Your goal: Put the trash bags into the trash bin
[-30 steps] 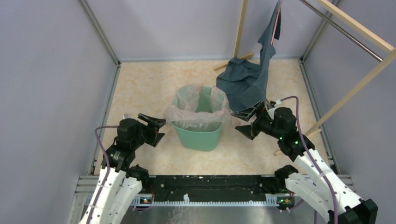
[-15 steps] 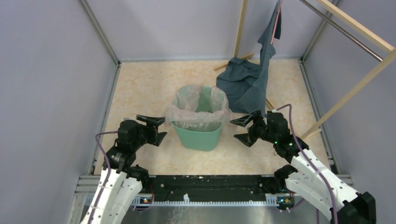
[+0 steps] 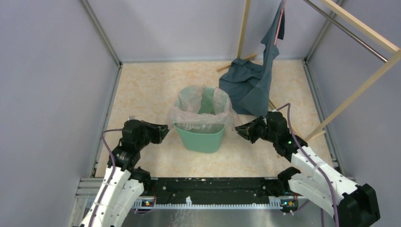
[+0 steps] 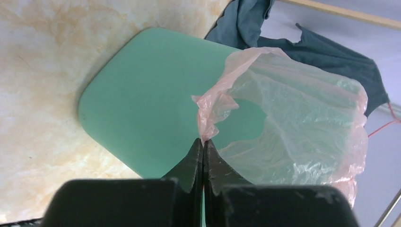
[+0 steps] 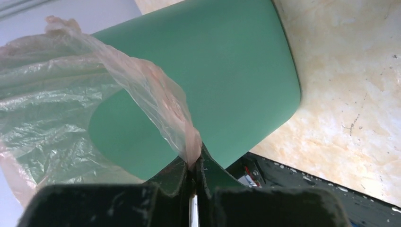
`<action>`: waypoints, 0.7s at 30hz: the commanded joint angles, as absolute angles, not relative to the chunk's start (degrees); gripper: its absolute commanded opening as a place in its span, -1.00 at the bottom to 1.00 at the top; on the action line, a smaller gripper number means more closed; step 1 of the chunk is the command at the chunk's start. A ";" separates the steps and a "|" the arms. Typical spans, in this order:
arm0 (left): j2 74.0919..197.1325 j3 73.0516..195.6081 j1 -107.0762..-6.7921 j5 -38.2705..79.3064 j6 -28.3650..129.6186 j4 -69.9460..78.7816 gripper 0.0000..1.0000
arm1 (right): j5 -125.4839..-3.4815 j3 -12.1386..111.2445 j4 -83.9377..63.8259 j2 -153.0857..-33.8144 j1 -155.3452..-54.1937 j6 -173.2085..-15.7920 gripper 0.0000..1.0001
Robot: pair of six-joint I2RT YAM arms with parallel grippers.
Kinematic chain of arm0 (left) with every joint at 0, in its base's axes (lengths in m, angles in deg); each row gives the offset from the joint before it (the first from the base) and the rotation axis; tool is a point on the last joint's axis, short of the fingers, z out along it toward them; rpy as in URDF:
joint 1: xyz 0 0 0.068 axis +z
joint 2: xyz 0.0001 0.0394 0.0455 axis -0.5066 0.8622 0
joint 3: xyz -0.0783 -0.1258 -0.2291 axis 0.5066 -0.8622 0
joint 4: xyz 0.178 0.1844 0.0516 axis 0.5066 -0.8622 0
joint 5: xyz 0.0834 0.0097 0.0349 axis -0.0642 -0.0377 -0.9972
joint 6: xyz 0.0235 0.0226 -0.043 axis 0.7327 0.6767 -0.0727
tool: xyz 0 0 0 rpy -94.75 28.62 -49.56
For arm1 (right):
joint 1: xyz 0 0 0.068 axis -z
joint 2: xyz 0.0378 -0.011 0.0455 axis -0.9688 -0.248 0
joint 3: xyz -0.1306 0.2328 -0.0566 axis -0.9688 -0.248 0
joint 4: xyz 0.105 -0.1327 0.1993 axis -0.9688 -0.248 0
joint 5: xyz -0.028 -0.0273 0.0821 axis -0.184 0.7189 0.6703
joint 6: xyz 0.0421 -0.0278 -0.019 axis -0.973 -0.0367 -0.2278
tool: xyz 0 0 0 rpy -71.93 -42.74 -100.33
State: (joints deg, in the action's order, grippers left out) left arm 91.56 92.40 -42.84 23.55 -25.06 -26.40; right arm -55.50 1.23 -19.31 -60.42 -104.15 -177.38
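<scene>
The pink bag [image 3: 189, 116] sits in the mouth of the green bin [image 3: 201, 139], with its edge draped over the rim. The left gripper [image 4: 202, 144] and right gripper [image 5: 193, 163] are each closed tight on a pinch of film at opposite sides. To seat it well, both should probably draw outward and down evenly and gently, because thin film tears or slips.
</scene>
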 commanded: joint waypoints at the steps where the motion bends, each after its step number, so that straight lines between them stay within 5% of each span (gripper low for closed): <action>1: 87.87 94.57 -42.56 22.15 -16.15 -29.98 -1.00 | -54.45 1.16 -21.64 -56.35 -104.91 -173.28 -1.00; 11: 75.32 96.01 -42.56 19.46 -2.96 -37.46 -1.00 | -48.88 -0.56 -26.59 -54.24 -104.84 -162.31 -1.00; 21: 78.19 95.87 -42.56 13.97 6.65 -40.28 -1.00 | -56.36 2.90 -33.69 -56.45 -104.77 -146.85 -1.00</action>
State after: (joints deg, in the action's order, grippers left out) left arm 76.54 95.42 -42.86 18.87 0.60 -38.29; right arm -51.46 -0.52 -28.88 -55.59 -104.40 -156.72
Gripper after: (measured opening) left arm 0.006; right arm 0.006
